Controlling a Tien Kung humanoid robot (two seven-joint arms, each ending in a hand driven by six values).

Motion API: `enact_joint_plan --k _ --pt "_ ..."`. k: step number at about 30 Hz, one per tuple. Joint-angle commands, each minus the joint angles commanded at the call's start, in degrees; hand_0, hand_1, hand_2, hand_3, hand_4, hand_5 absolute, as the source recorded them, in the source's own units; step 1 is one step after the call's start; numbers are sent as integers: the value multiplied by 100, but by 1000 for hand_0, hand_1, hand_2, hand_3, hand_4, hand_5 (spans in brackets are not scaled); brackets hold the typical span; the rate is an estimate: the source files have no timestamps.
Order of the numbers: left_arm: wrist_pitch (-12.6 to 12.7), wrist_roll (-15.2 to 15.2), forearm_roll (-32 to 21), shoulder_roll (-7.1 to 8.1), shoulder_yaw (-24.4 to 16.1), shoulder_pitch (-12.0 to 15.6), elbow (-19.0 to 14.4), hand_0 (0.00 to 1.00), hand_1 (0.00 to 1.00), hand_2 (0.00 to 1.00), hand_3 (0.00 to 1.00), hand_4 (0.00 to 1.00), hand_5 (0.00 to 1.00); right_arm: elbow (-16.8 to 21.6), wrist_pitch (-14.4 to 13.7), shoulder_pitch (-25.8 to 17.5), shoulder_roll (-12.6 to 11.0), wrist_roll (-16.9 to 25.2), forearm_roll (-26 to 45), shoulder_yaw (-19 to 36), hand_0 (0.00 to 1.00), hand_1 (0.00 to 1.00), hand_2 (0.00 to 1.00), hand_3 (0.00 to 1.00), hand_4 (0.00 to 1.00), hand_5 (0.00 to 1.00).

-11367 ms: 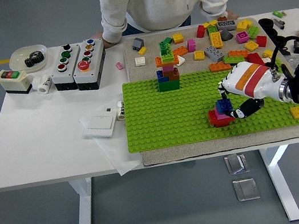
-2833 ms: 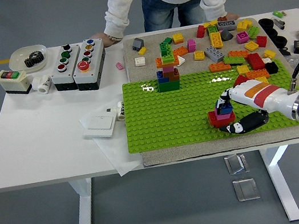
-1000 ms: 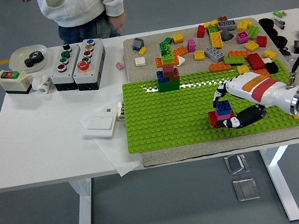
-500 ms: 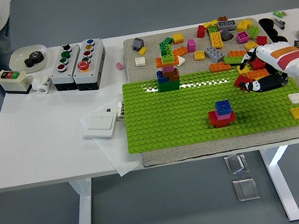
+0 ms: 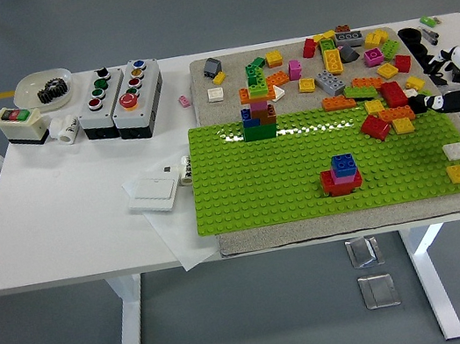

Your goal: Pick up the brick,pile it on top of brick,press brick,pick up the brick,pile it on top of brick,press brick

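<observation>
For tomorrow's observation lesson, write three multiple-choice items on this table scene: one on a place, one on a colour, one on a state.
1. Where does the small brick stack stand?
A. on the green baseplate
B. in the white bowl
C. on the floor

2. What colour is that stack's top brick?
A. yellow
B. blue
C. white

3. What is the right hand doing?
A. gripping the stack
B. pressing a button
C. holding nothing, at the table's right edge

Answers: 1 A, studs surround it. 2 B, blue sits over pink and red. 3 C, it is clear of the stack with nothing in its fingers.
</observation>
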Motion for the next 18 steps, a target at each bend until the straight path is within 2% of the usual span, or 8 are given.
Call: enact_joint_plan --k 5,12,18 --pt "3 -7 14 -8 -11 16 0 780 716 660 563 590 609 -200 145 -53 -13 -106 -204 48 722 692 743 704 827 453" --pt "-1 -8 81 -16 -40 29 0 781 722 660 564 590 610 -67 430 -182 -113 -256 -455 163 712 681 729 683 845 438" --pt "-5 -3 141 -21 -71 38 0 781 722 660 564 590 610 -40 539 -282 -164 -236 -358 210 714 683 731 693 863 438"
